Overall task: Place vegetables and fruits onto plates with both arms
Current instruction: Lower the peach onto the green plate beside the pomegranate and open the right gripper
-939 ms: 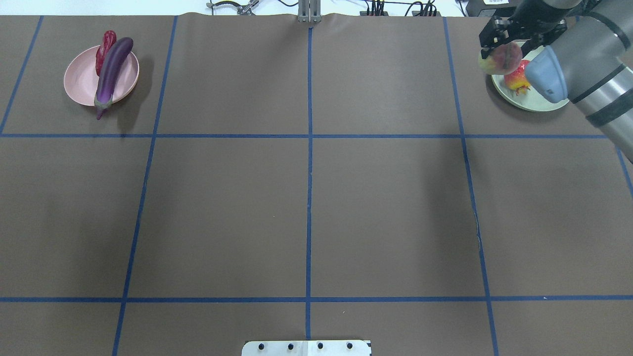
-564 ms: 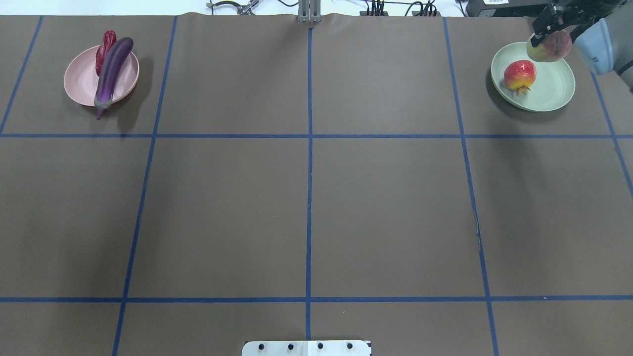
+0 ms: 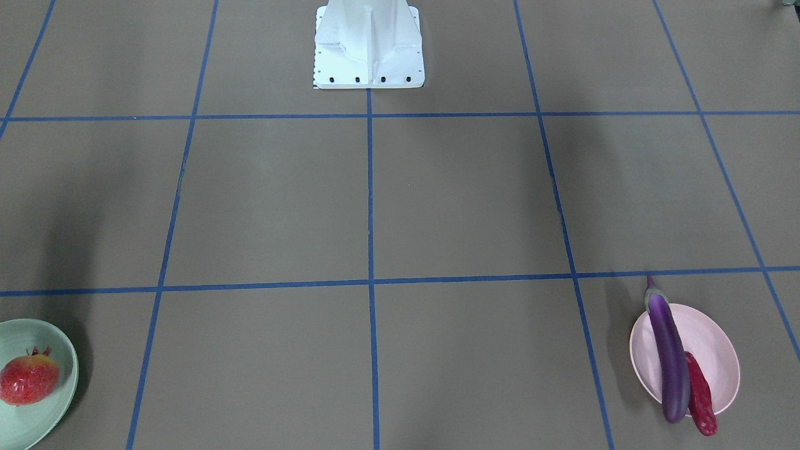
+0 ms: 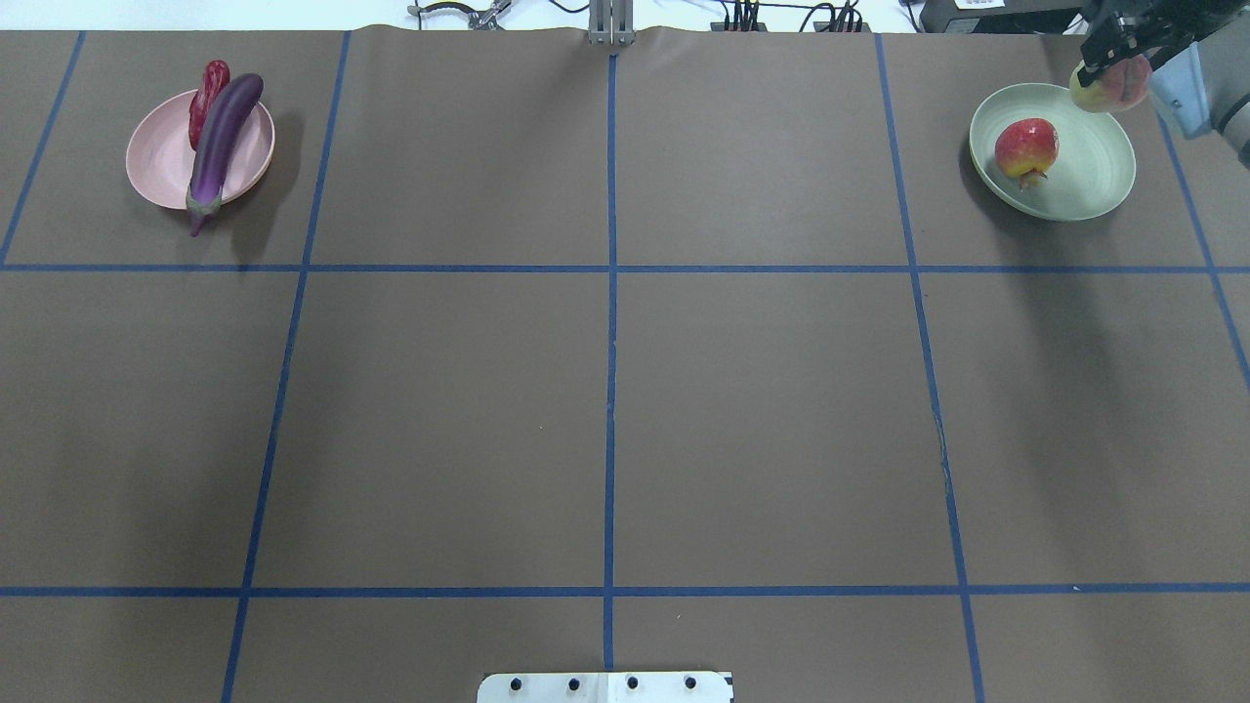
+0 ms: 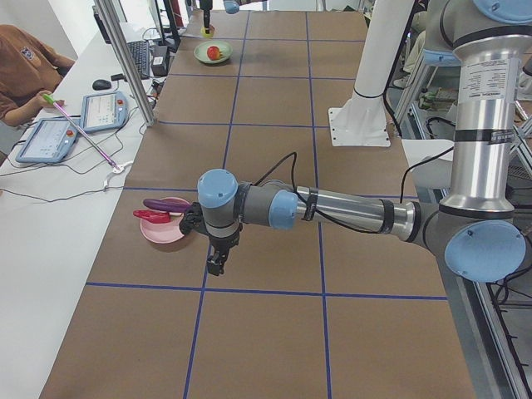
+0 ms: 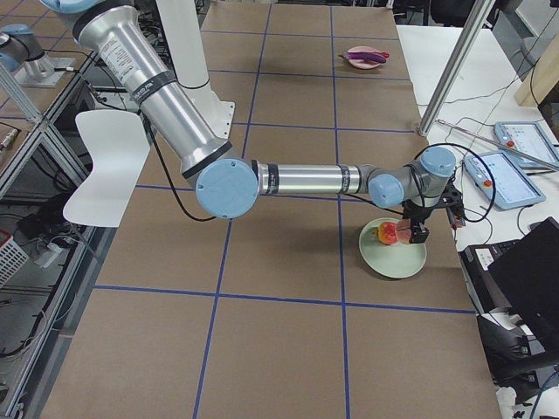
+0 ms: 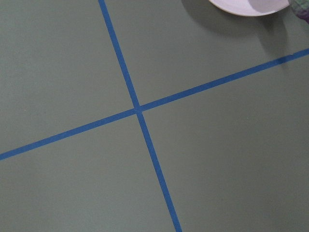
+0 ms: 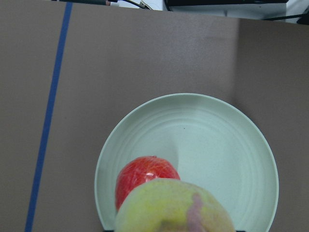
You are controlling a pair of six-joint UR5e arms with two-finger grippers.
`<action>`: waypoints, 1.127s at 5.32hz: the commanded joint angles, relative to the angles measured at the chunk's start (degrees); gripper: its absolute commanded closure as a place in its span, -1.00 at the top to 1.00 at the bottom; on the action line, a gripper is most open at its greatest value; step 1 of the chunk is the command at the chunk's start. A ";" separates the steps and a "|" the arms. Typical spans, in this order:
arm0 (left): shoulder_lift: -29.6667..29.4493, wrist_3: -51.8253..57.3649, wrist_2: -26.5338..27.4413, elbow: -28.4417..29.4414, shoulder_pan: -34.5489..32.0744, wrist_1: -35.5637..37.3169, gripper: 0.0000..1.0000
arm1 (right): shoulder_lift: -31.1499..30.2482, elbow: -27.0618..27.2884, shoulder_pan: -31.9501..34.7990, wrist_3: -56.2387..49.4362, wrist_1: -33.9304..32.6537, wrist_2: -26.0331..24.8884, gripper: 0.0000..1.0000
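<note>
My right gripper (image 4: 1109,70) is shut on the yellow-green peach (image 4: 1107,86), holding it above the far right rim of the mint plate (image 4: 1086,178). The bumpy red fruit (image 4: 1025,146) lies on that plate; in the right wrist view the peach (image 8: 174,205) hangs over the plate (image 8: 217,145) beside the fruit (image 8: 145,179). The purple eggplant (image 4: 220,137) and the red chili (image 4: 207,93) rest on the pink plate (image 4: 156,161). My left gripper (image 5: 216,264) hovers low beside the pink plate (image 5: 162,234); it is open.
The white base block (image 3: 369,47) stands at the robot's edge of the table. Cables (image 4: 762,15) run along the far edge. A seated person (image 5: 25,66), tablets (image 5: 104,110) and a metal post (image 5: 125,58) are on the operators' side.
My right gripper carried the peach to the right and farther away, from over the plate's left side to its far right rim. The vegetables and the red fruit stayed put.
</note>
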 commanded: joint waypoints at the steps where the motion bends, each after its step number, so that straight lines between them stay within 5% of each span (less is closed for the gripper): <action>1: 0.28 0.00 0.06 -0.69 -0.04 0.00 1.00 | 1.27 -2.67 -0.57 0.07 0.54 -5.37 -1.00; 5: 0.54 0.00 0.32 -0.61 0.14 -0.08 1.00 | -0.91 -4.69 -7.07 0.51 7.03 -11.97 -0.94; 6: 0.54 0.00 0.32 -0.52 0.14 -0.08 1.00 | -1.70 -4.61 -7.08 0.51 8.52 -11.72 0.18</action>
